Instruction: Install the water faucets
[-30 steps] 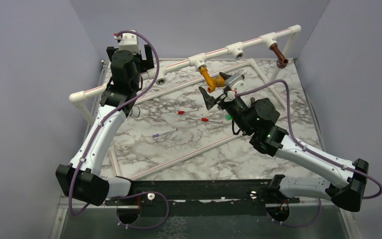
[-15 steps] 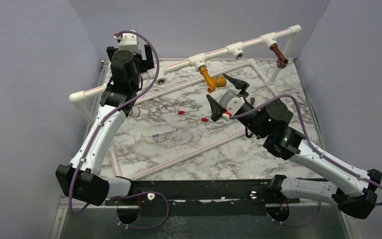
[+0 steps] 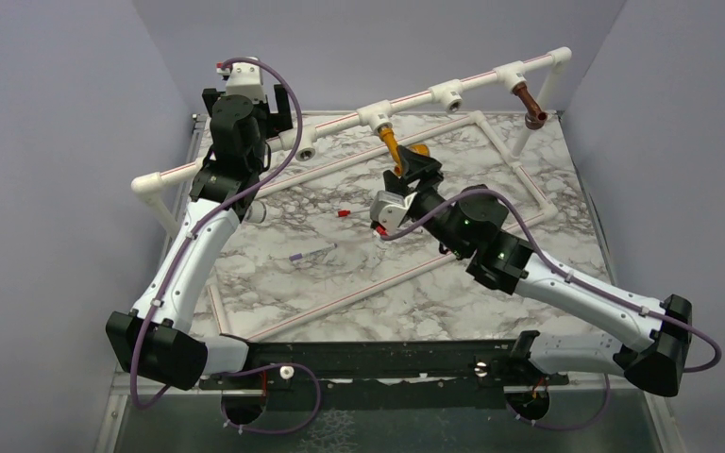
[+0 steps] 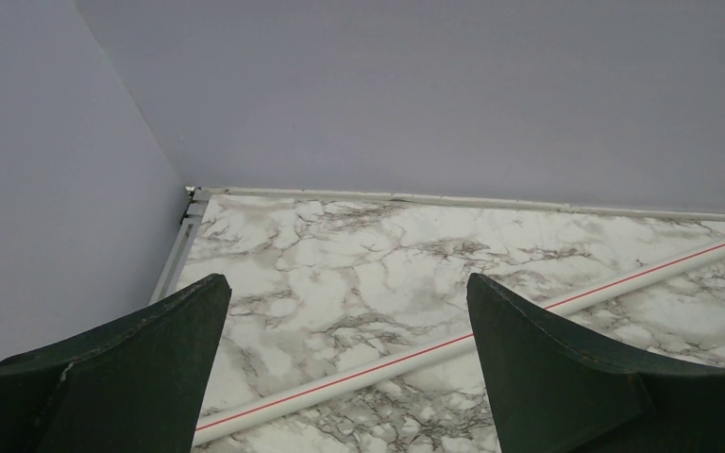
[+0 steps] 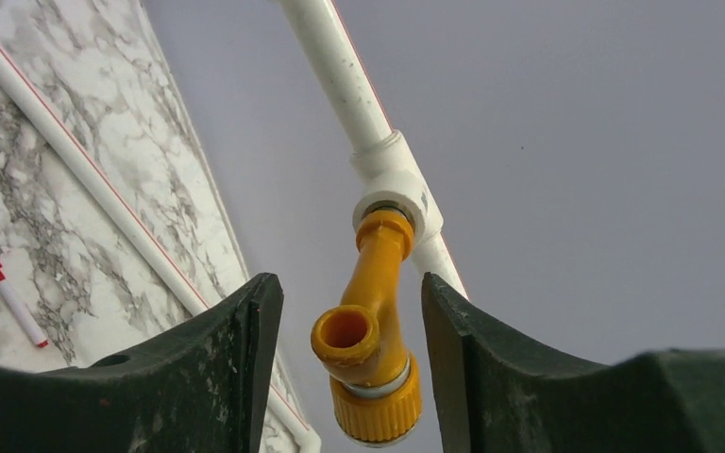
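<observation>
2 faucets already sit on the far pipe rail (image 3: 413,104): brown faucet (image 3: 529,102) at the right end, orange faucet (image 3: 393,146) mid-rail. The right gripper (image 5: 349,283) backed off, rolled its wrist and came back, jaws apart either side of the orange one. Looks like a re-grip for another twist. The left gripper (image 4: 345,283) gapes at far left, holding nothing. No bins or trays anywhere.

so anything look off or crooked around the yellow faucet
Nothing broken or spilled. The yellow faucet sits in its tee, hanging at a slant, between the open jaws of the right gripper. A red-tipped stick lies loose on the table.
</observation>
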You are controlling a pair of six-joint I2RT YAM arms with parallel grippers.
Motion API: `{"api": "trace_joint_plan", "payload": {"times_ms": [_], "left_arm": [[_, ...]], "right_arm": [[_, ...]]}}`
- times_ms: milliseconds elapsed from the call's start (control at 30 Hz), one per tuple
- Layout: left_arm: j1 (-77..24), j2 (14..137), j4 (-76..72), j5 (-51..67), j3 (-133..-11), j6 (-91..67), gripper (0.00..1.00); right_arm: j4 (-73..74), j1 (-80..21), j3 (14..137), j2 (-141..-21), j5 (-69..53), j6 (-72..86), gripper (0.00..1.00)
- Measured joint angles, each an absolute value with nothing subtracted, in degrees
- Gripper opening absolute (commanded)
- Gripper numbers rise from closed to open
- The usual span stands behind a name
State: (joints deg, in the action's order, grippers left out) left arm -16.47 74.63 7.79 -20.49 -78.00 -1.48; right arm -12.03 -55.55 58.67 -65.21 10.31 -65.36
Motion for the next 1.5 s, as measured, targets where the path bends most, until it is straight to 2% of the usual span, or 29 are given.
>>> {"api": "trace_joint_plan", "payload": {"times_ms": [100,300,400,533,700,1067,1233,1500], "left_arm": [[-16.47,74.7,7.77,-20.49,-78.0,-1.48,0.97],[-16.47,74.72,7.77,-20.49,-78.0,-1.48,0.97],[-16.45,74.81,7.73,-20.49,-78.0,-1.5,0.97],[-16.45,74.87,7.68,-20.49,-78.08,-1.48,0.97],[-16.19,75.05,7.33,-20.51,-78.11,-1.48,0.97],[-15.92,75.07,7.46,-20.49,-78.11,-1.48,0.97],[-15.9,75.07,7.33,-20.49,-78.13,-1.45,0.97],[-15.88,75.07,7.29,-20.43,-78.13,-1.5,0.97]], "right_arm": [[-15.16,-55.55,58.08,-66.7,12.78,-67.11,0.49],[-20.18,-55.53,57.56,-68.58,17.98,-69.65,0.42],[-21.85,-55.53,56.71,-69.1,19.73,-70.19,0.28],[-24.16,-55.7,55.81,-69.6,20.67,-71.29,0.02],[-27.57,-56.64,55.57,-71.29,23.22,-72.44,0.01],[-45.93,-61.25,53.28,-78.13,34.33,-70.91,0.01],[-43.48,-61.45,55.05,-77.84,35.7,-64.25,0.01],[-34.26,-61.43,58.94,-75.88,38.28,-42.19,0.01]]}}
